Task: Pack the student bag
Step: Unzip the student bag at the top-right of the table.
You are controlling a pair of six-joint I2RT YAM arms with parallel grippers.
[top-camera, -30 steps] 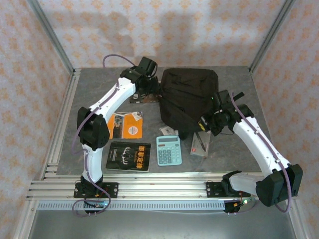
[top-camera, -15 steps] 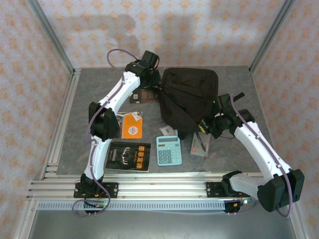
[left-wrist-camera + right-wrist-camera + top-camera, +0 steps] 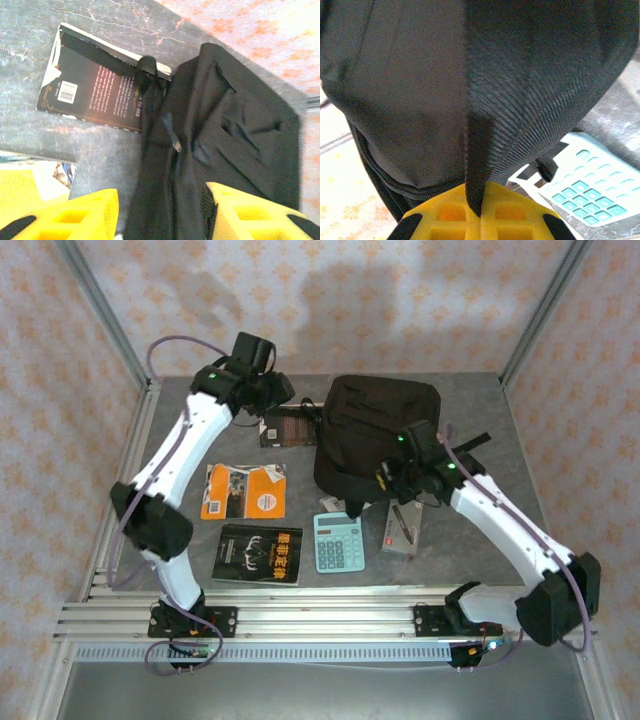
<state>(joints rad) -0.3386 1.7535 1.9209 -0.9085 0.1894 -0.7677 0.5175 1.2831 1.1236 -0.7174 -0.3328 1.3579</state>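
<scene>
Seen from above, the student bag (image 3: 378,430), a soft black backpack, lies in the upper centre of the frame on a grey table (image 3: 480,540). The right gripper (image 3: 479,212) has its yellow jaws pressed together on a fold of the bag's fabric at its lower edge (seen close up from the wrist). The left gripper (image 3: 160,215) hangs near the bag's upper left, jaws apart, holding nothing. A dark book (image 3: 95,92) lies left of the bag, a strap across its corner. A turquoise calculator (image 3: 337,541) sits just below the bag.
</scene>
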